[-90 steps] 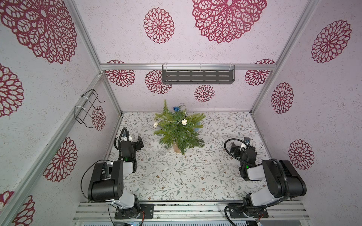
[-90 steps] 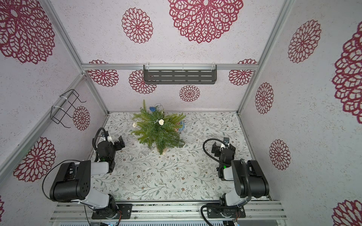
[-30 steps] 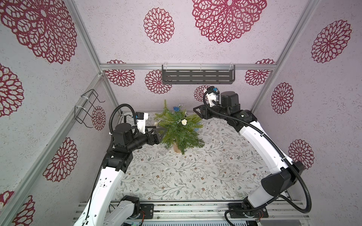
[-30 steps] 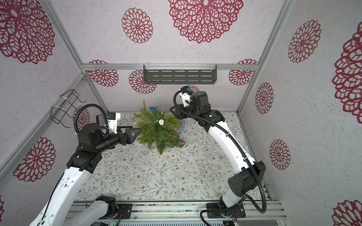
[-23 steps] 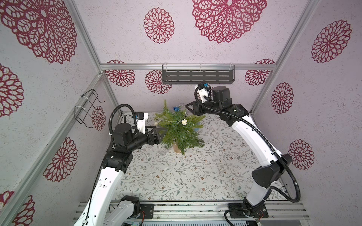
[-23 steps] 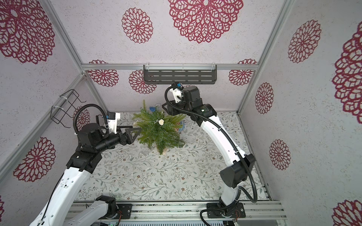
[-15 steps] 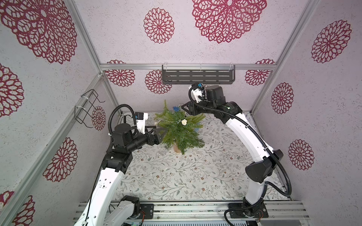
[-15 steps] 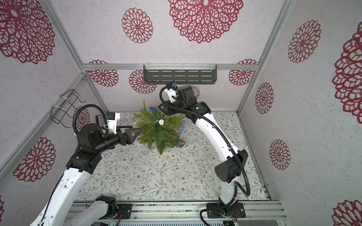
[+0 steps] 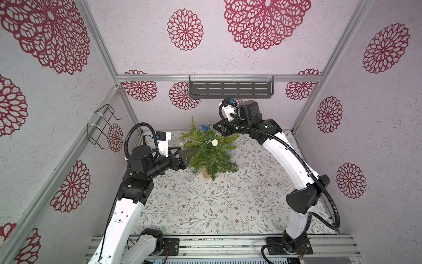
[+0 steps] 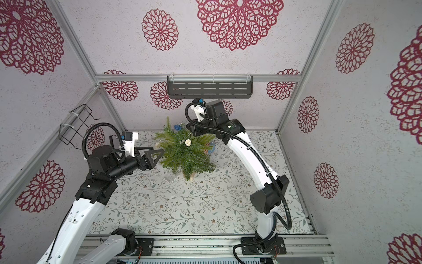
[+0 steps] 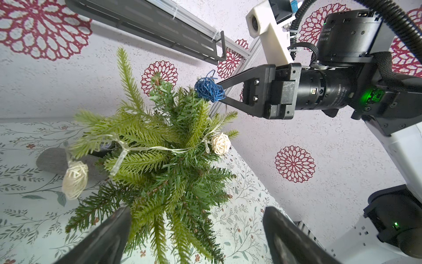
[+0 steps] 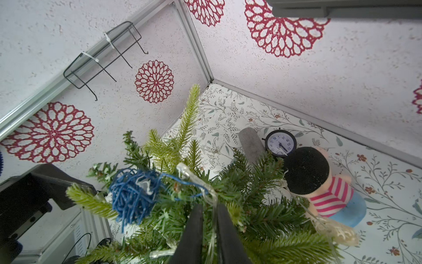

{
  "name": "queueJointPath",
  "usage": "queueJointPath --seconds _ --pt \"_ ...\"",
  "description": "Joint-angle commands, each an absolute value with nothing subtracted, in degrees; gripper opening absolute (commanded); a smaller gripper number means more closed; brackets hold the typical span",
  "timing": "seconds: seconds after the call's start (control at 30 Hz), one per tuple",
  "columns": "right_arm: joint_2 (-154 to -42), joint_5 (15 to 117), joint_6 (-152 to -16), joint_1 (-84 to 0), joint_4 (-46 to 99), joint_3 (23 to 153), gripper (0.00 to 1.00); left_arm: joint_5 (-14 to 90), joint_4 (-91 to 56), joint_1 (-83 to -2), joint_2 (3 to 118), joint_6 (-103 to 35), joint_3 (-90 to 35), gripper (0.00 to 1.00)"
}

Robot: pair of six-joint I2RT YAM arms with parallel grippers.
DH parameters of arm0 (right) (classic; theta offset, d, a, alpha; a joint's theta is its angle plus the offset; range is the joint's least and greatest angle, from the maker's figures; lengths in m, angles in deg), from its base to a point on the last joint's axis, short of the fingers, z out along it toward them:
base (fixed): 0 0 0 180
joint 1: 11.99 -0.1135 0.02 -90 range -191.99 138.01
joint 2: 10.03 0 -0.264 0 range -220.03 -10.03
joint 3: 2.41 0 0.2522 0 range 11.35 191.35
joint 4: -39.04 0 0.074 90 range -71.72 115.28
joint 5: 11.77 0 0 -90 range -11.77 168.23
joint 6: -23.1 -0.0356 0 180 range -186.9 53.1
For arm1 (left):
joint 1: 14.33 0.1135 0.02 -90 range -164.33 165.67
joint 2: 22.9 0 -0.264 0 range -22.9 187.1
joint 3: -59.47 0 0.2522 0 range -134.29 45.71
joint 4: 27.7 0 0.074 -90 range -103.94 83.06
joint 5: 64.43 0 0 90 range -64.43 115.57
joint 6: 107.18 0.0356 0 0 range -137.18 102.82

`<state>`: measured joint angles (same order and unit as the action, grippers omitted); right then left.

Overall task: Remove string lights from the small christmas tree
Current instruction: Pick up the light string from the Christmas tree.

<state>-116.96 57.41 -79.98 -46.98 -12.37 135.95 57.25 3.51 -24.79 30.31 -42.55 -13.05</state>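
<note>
We see the right gripper (image 12: pixel 210 209) nearly closed on the string lights (image 12: pixel 134 194) atop the small christmas tree (image 9: pixel 210 155), worktop (image 9: pixel 205 205) far edge, left gripper (image 11: pixel 196 209) spread wide, empty

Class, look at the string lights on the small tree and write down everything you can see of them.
The string lights are a thin clear wire with small clear bulbs and woven balls. A blue ball sits near the treetop, a cream ball is further down, and a second cream ball hangs off a low branch. The wire drapes loosely over the branches of the small christmas tree. The right gripper pinches the wire beside the blue ball, with its jaws almost together.
</note>
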Motion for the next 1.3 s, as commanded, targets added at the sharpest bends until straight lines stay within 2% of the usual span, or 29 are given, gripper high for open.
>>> queueJointPath --seconds 0.0,0.77,1.27 --pt "-115.28 57.65 -80.00 -47.50 -10.97 137.75 0.13 57.47 2.76 -24.97 30.07 -42.49 -12.39 0.95" --pt "-115.55 58.98 -80.53 -48.29 -3.79 138.71 0.00 57.52 3.37 -24.97 30.89 -43.02 -13.18 0.96" --pt "-114.27 57.58 -81.89 -49.52 1.60 137.94 0.00 57.39 4.59 -24.91 30.65 -42.85 -13.25 0.96"
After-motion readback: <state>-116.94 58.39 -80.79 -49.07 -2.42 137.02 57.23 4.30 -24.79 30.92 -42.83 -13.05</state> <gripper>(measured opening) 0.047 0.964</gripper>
